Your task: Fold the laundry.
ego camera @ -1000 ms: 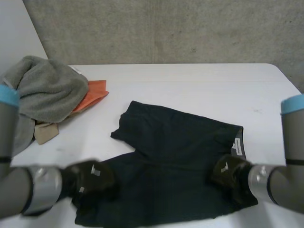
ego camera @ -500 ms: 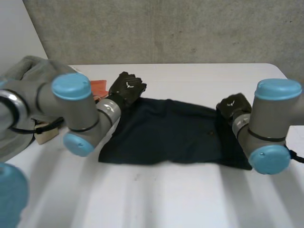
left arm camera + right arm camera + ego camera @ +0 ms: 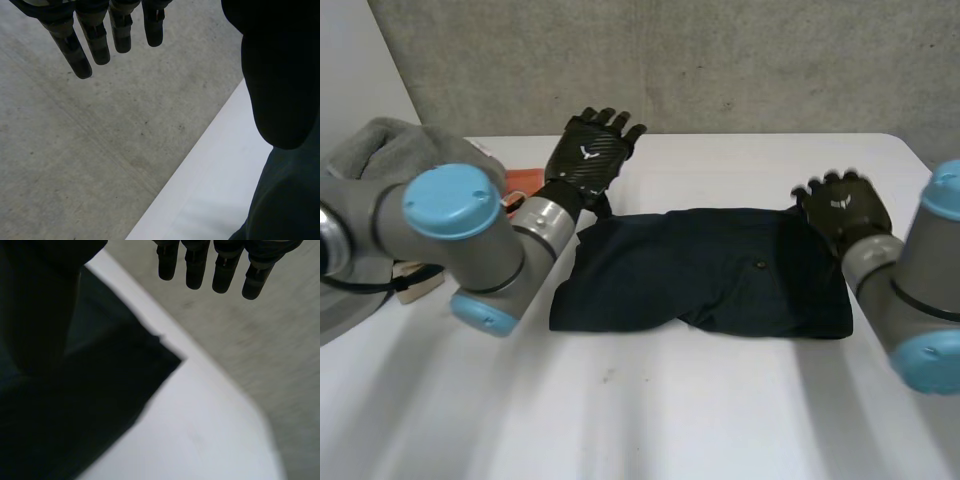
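While left hand point(image 3: 588, 155) hovers, dark shorts point(image 3: 710, 270) lie beside.

The dark navy fabric shorts point(image 3: 720, 270), spread open toward the lower frame a second ago, now lie folded in half across the centre. The left robot hand point(image 3: 588, 155) and right robot hand point(image 3: 842, 205) have moved from the lower corners to the shorts' upper edge, and their fingers are now straightened off the cloth.

A white table point(image 3: 720, 400) is shown. Dark shorts point(image 3: 710, 270) are laid folded flat near its middle, with one long edge turned toward the far side. A grey towel point(image 3: 380, 150) is heaped at the far left. An orange cloth point(image 3: 525, 181) is seen between towel and shorts, partly covered.
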`<state>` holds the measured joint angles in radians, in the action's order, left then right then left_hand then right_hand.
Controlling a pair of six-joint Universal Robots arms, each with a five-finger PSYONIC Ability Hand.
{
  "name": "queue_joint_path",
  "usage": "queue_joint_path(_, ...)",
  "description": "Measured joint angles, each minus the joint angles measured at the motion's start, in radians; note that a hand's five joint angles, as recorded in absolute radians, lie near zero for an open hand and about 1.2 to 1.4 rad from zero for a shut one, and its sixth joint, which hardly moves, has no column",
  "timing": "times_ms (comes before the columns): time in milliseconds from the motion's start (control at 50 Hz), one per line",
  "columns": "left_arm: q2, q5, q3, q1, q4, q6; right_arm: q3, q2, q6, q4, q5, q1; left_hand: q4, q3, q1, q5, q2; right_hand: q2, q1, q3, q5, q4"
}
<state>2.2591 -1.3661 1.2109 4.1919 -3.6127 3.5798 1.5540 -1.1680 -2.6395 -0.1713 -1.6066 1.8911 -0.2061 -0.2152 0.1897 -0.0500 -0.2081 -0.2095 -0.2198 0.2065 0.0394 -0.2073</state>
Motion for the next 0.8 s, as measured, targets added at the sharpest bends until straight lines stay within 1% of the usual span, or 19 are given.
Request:
queue_joint_path(40,-0.057,0.007,0.077,0.014,-0.021,-0.014,0.038,-0.026,-0.066,0.095,0.072,-0.032,0.000,0.000,0.000,0.000,0.000,0.000,0.000,0.000,0.000,0.000)
queue_joint_path(80,-0.091,0.013,0.130,0.022,-0.036,-0.027,0.060,-0.029,-0.099,0.139,0.114,-0.054,0.000,0.000,0.000,0.000,0.000,0.000,0.000,0.000,0.000,0.000)
queue_joint_path(120,-0.112,0.018,0.164,0.028,-0.046,-0.038,0.076,-0.023,-0.117,0.157,0.137,-0.069,0.000,0.000,0.000,0.000,0.000,0.000,0.000,0.000,0.000,0.000)
queue_joint_path(180,-0.138,0.026,0.223,0.036,-0.066,-0.062,0.098,0.010,-0.124,0.140,0.157,-0.092,0.000,0.000,0.000,0.000,0.000,-0.004,-0.004,0.006,0.006,-0.006)
queue_joint_path(260,-0.147,0.029,0.260,0.039,-0.084,-0.079,0.105,0.057,-0.114,0.089,0.150,-0.104,0.000,0.000,0.000,0.000,0.000,-0.082,-0.067,0.086,0.080,-0.084)
queue_joint_path(280,-0.149,0.029,0.272,0.039,-0.091,-0.084,0.104,0.080,-0.107,0.064,0.140,-0.106,0.000,0.000,0.000,0.000,0.000,-0.216,-0.197,0.219,0.198,-0.196)
queue_joint_path(320,-0.149,0.028,0.283,0.039,-0.098,-0.088,0.101,0.106,-0.096,0.036,0.123,-0.108,0.000,0.000,0.000,0.000,0.000,-0.525,-0.505,0.524,0.507,-0.517)
queue_joint_path(340,-0.149,0.028,0.287,0.039,-0.100,-0.089,0.100,0.115,-0.089,0.023,0.112,-0.109,0.000,0.000,0.000,0.000,0.000,-0.733,-0.641,0.743,0.683,-0.736)
queue_joint_path(360,-0.149,0.028,0.287,0.039,-0.100,-0.089,0.100,0.115,-0.089,0.023,0.112,-0.109,0.000,0.000,0.000,0.000,0.000,-0.733,-0.641,0.743,0.683,-0.736)
queue_joint_path(380,-0.151,0.027,0.294,0.040,-0.104,-0.090,0.101,0.117,-0.086,0.019,0.107,-0.109,0.000,0.000,0.000,0.000,0.000,-0.877,-0.700,0.881,0.827,-0.877)
queue_joint_path(420,-0.157,0.025,0.300,0.042,-0.105,-0.090,0.121,0.096,-0.034,-0.019,0.066,-0.119,0.000,0.000,0.000,0.000,0.000,-0.965,-0.701,0.973,0.927,-0.978)
queue_joint_path(460,-0.165,0.024,0.306,0.045,-0.105,-0.090,0.137,0.065,0.012,-0.036,0.050,-0.131,0.000,0.000,0.000,0.000,0.000,-0.965,-0.701,0.979,0.943,-0.985)
queue_joint_path(520,-0.188,0.020,0.321,0.053,-0.104,-0.091,0.169,0.000,0.136,-0.060,0.028,-0.163,0.000,0.000,0.000,0.000,0.000,-0.965,-0.701,0.979,0.957,-0.987)
queue_joint_path(580,-0.220,0.020,0.340,0.065,-0.104,-0.097,0.181,-0.048,0.295,-0.067,0.013,-0.184,0.000,0.000,0.000,0.000,0.000,-0.965,-0.701,0.979,0.962,-0.987)
queue_joint_path(660,-0.254,0.020,0.363,0.079,-0.104,-0.111,0.159,-0.063,0.448,-0.079,0.008,-0.144,0.000,0.000,0.000,0.000,0.000,-0.965,-0.701,0.979,0.967,-0.990)
queue_joint_path(700,-0.265,0.020,0.371,0.084,-0.104,-0.120,0.141,-0.057,0.493,-0.094,0.019,-0.099,0.000,0.000,0.000,0.000,0.000,-0.965,-0.701,0.979,0.967,-0.990)
queue_joint_path(740,-0.275,0.019,0.380,0.087,-0.102,-0.132,0.121,-0.040,0.530,-0.123,0.050,-0.027,0.000,0.000,0.000,0.000,0.000,-0.965,-0.701,0.982,0.968,-0.990)
queue_joint_path(780,-0.280,0.017,0.386,0.088,-0.100,-0.143,0.110,-0.018,0.555,-0.152,0.102,0.041,0.000,0.000,0.000,0.000,0.000,-0.965,-0.701,0.987,0.968,-0.991)
queue_joint_path(800,-0.283,0.016,0.390,0.088,-0.098,-0.149,0.105,0.003,0.575,-0.176,0.155,0.095,0.000,0.000,0.000,0.000,0.000,-0.965,-0.701,0.988,0.968,-0.990)
